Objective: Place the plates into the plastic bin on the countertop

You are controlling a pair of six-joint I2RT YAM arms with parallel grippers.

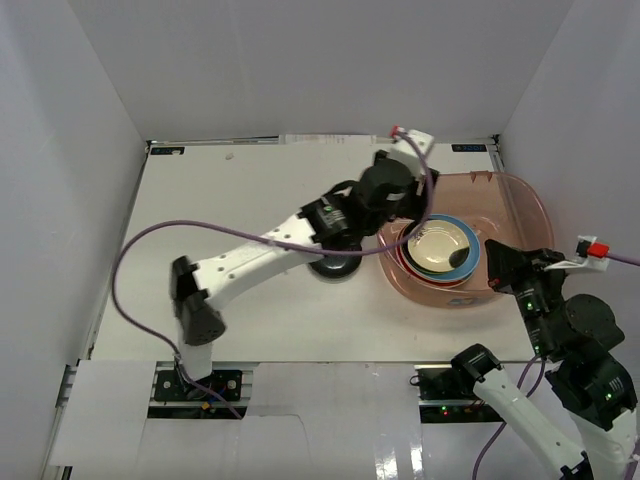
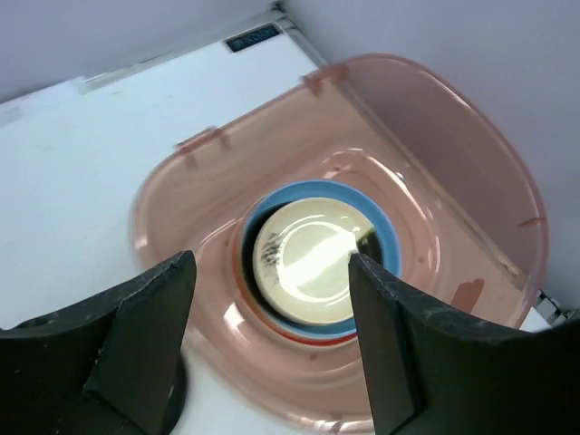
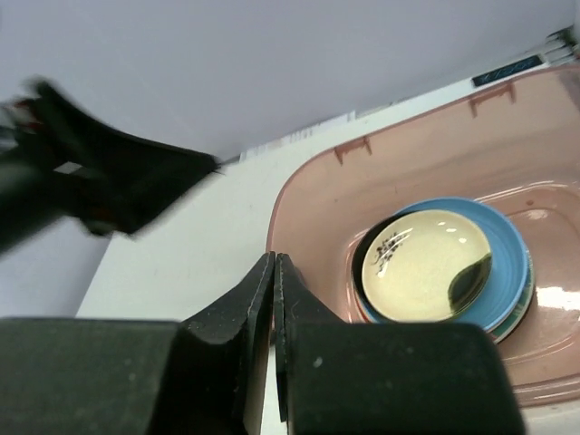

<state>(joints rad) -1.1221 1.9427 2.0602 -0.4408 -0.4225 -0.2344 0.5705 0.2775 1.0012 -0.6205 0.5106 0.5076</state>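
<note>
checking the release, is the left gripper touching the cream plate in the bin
Apart. The left wrist view shows the left gripper open and empty, its fingers flanking the cream plate, which lies well below, stacked in the plastic bin.

The left arm (image 1: 290,235) hides part of a black plate (image 1: 335,272) on the desk (image 1: 250,190) and the plastic bin's (image 1: 520,200) far-left rim in the top view. Only thin rims of the lower plates (image 1: 404,264) show beneath the cream plate (image 1: 440,245). The right wrist view blurs the left arm and crops the bin
</note>
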